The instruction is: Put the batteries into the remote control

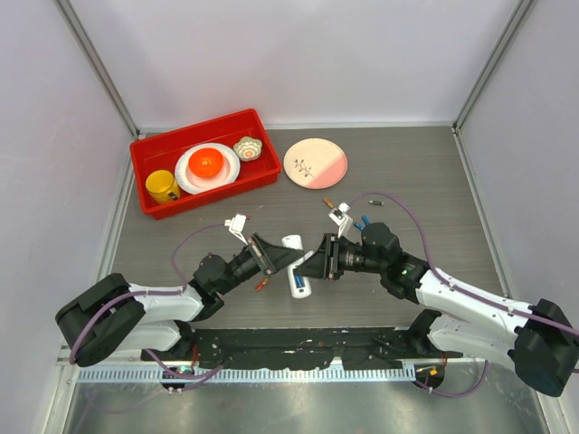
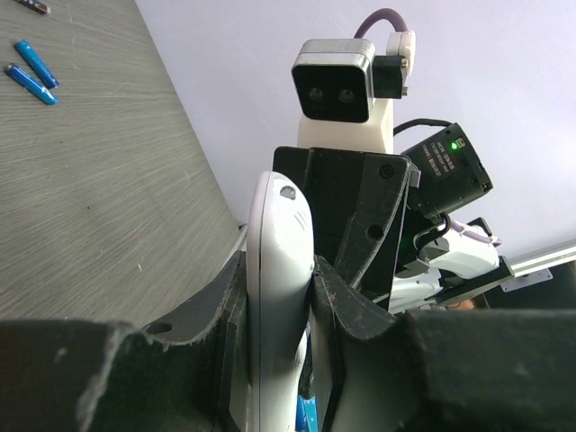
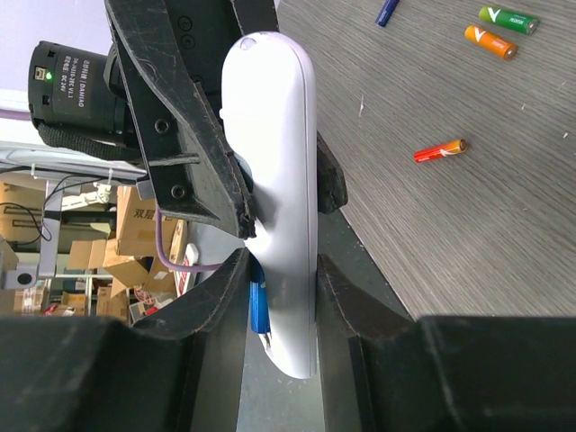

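Note:
The white remote control (image 1: 297, 267) is held off the table between both grippers. My left gripper (image 1: 275, 258) is shut on it from the left, its jaws pressed on both faces in the left wrist view (image 2: 279, 297). My right gripper (image 1: 314, 264) is shut on it from the right, and the remote (image 3: 281, 162) lies roughly level between its jaws. A blue battery (image 3: 258, 301) sits in the remote's bay. Loose batteries lie on the table: orange-red (image 3: 439, 151), orange (image 3: 490, 40), green (image 3: 508, 18), and two blue ones (image 2: 34, 63).
A red bin (image 1: 145, 172) at the back left holds a yellow mug (image 1: 163, 186), a white plate with an orange bowl (image 1: 207, 164) and a small dish. A pink plate (image 1: 316, 163) lies behind the grippers. Cage posts stand at the corners.

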Available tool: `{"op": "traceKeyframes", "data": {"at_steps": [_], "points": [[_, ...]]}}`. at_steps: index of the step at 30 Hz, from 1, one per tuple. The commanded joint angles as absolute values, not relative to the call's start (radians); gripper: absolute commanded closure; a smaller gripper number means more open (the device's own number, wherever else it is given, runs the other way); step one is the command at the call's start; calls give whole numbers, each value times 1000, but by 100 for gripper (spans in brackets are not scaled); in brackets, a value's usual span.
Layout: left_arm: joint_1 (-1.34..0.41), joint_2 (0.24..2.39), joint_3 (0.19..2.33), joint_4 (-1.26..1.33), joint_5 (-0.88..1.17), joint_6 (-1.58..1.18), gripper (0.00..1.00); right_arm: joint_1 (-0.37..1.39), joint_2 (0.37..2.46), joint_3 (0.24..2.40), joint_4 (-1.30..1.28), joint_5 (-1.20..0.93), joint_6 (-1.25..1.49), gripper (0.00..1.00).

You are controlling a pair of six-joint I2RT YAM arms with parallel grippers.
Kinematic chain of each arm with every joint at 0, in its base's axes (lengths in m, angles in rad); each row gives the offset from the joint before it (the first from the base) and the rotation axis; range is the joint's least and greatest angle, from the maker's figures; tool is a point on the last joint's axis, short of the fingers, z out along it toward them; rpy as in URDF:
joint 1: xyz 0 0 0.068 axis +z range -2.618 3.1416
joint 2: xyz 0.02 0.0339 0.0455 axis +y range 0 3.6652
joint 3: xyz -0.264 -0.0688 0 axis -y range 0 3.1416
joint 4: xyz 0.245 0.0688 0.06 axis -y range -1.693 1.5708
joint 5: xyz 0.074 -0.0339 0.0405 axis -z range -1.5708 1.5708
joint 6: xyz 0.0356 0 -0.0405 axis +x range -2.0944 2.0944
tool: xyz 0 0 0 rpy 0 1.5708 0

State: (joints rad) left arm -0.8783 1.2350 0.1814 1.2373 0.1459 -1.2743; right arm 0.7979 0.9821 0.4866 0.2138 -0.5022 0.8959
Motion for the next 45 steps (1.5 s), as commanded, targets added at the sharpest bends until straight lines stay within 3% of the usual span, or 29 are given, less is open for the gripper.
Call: {"op": "traceKeyframes", "data": {"at_steps": [1,3,13,22,32,40,45], "points": [[-887,1220,247,1546,172,-1281,100,808,1015,511,133,-396,853,75],[-887,1221,241,1546,170,-1276,100,807,1014,514,135,-400,854,74],[-887,1221,216,1546,152,-1266,100,805,954,552,120,-411,859,48],[-885,1235,215,1546,150,-1267,100,805,927,594,81,-451,825,36],[-887,1259,218,1546,147,-1276,100,805,913,627,34,-509,755,31],[-884,1252,219,1546,141,-1315,100,805,830,647,-193,-476,557,31],[-879,1275,235,1546,158,-1348,100,805,793,614,-160,-506,557,31]]}}
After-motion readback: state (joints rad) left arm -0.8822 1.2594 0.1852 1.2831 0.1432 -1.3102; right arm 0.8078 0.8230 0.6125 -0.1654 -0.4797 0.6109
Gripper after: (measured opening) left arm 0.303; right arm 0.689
